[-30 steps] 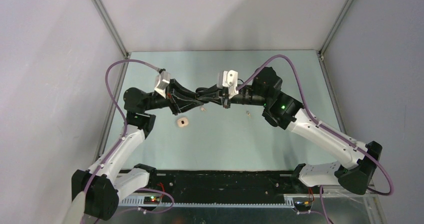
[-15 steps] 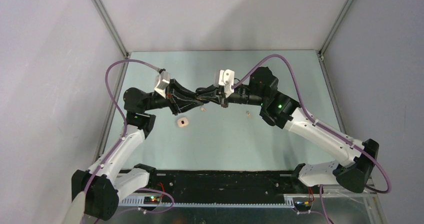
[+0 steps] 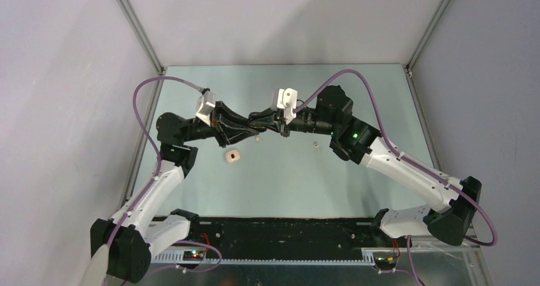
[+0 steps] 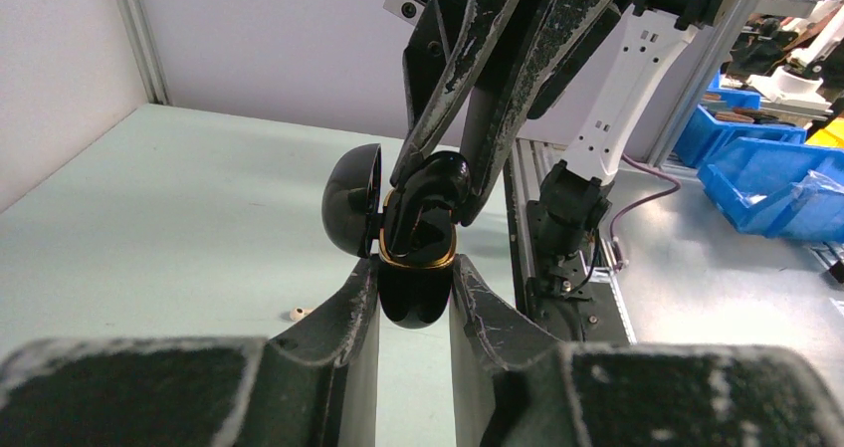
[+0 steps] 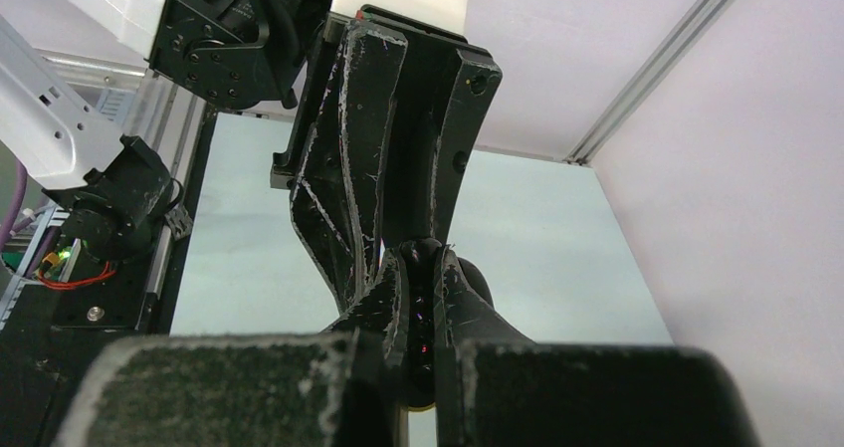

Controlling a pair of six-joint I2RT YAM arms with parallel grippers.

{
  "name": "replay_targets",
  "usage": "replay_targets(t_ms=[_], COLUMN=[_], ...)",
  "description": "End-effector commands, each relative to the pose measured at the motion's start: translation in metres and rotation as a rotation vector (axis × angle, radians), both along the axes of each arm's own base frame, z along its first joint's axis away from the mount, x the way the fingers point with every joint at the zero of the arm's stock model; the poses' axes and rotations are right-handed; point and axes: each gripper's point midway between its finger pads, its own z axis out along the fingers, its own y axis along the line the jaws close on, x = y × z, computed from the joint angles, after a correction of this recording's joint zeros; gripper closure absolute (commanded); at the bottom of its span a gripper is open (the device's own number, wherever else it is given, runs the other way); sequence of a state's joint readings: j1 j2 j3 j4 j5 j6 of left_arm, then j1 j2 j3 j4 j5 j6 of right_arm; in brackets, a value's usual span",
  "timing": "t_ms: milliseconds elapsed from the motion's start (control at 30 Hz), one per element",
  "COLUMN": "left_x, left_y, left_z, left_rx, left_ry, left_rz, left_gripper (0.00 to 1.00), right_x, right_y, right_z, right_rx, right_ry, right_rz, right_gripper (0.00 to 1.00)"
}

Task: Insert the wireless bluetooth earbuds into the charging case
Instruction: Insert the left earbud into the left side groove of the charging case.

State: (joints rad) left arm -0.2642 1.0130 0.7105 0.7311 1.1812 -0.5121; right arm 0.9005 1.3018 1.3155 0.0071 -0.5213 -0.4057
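My left gripper (image 4: 416, 278) is shut on a glossy black charging case (image 4: 416, 288) with a gold rim, and its lid (image 4: 348, 203) hangs open to the left. My right gripper (image 5: 421, 260) is shut on a black earbud (image 5: 422, 303) and holds it at the case mouth, where it shows in the left wrist view (image 4: 436, 180). Both grippers meet above mid-table, left gripper (image 3: 256, 128) against right gripper (image 3: 272, 124). A cream earbud (image 3: 258, 139) lies just below them, and it shows in the left wrist view (image 4: 296, 315). Another cream earbud (image 3: 314, 146) lies to the right.
A small cream case (image 3: 231, 156) sits open on the table, left of and nearer than the grippers. Grey walls with metal frame posts close in the pale green table (image 3: 356, 95) on the left, right and back. A black strip runs along the near edge.
My right arm has shifted slightly left, pressing its gripper closer onto the case in the left gripper. The left arm and the items on the table have not moved.
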Motion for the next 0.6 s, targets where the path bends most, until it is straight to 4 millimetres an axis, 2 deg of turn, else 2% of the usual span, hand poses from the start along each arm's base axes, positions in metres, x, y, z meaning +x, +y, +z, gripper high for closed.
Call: replay_targets(t_ms=[0,233,567], left_x=[-0.0013,0.0051,0.0025], left_y=[0.003,0.0034,0.0024], left_z=[0.0253,0.0297,0.0336], left_rx=[-0.038,-0.062,-0.055], left_ry=[-0.094,-0.055,-0.082], left_rz=[0.033,0.061,0.041], left_gripper=[1.0,1.0,1.0], right_x=[-0.0053,-0.009,-0.0088], right_y=[-0.0044,-0.0072,-0.0069], right_z=[0.0157,0.0206,0.0109], right_rx=[0.012,0.022,0.002], right_ry=[-0.026,-0.029,0.008], right_rz=[0.004,0.008,0.006], right_gripper=[1.0,1.0,1.0])
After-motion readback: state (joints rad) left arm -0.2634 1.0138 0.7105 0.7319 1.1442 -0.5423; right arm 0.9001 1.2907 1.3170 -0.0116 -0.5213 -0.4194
